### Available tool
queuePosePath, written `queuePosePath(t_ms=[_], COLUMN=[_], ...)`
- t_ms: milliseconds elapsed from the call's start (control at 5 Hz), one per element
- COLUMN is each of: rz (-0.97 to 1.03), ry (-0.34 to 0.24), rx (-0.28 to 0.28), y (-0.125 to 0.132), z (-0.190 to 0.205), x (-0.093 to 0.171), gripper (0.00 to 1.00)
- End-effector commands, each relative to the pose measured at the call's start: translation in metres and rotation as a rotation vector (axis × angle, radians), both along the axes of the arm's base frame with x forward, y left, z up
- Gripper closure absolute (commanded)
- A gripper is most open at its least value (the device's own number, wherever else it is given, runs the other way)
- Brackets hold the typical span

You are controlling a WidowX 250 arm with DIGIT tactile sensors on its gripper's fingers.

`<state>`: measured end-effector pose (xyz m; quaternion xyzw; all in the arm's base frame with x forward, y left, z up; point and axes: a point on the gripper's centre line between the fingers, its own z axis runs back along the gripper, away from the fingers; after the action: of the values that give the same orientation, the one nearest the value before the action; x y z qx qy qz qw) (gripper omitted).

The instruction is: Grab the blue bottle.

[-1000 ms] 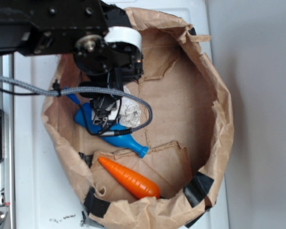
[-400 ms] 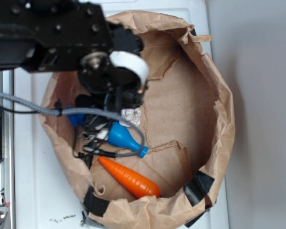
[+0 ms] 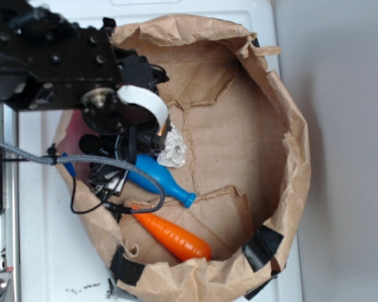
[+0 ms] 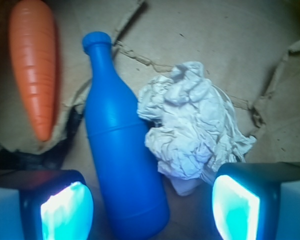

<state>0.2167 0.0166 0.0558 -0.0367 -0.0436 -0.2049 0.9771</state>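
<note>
The blue bottle lies on its side on the floor of a brown paper bag, neck pointing toward the carrot's side. In the wrist view the blue bottle runs from its cap at the top down between my fingers. My gripper is open, with the bottle's wide base between the two glowing pads, nearer the left pad and touching neither. In the exterior view the gripper is mostly hidden under the black arm and cables, at the bottle's base end.
An orange toy carrot lies beside the bottle. A crumpled white paper ball rests against the bottle's other side, close to my right pad. The paper bag's tall crumpled wall rings everything.
The arm has shifted left across the bag, uncovering more of the bottle's body and the paper ball. The bottle and carrot stay where they were.
</note>
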Motion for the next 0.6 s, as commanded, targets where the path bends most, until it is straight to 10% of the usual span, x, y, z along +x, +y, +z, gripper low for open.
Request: queuePosePath(t_ms=[0, 200, 400], rz=[-0.032, -0.024, 0.001], ry=[-0.055, -0.056, -0.081], rx=[0.038, 0.017, 0.028], y=[-0.004, -0.002, 0.001], z=[-0.018, -0.021, -0.026], x=[0.015, 0.024, 0.033], gripper=[0.0, 0.12, 1.0])
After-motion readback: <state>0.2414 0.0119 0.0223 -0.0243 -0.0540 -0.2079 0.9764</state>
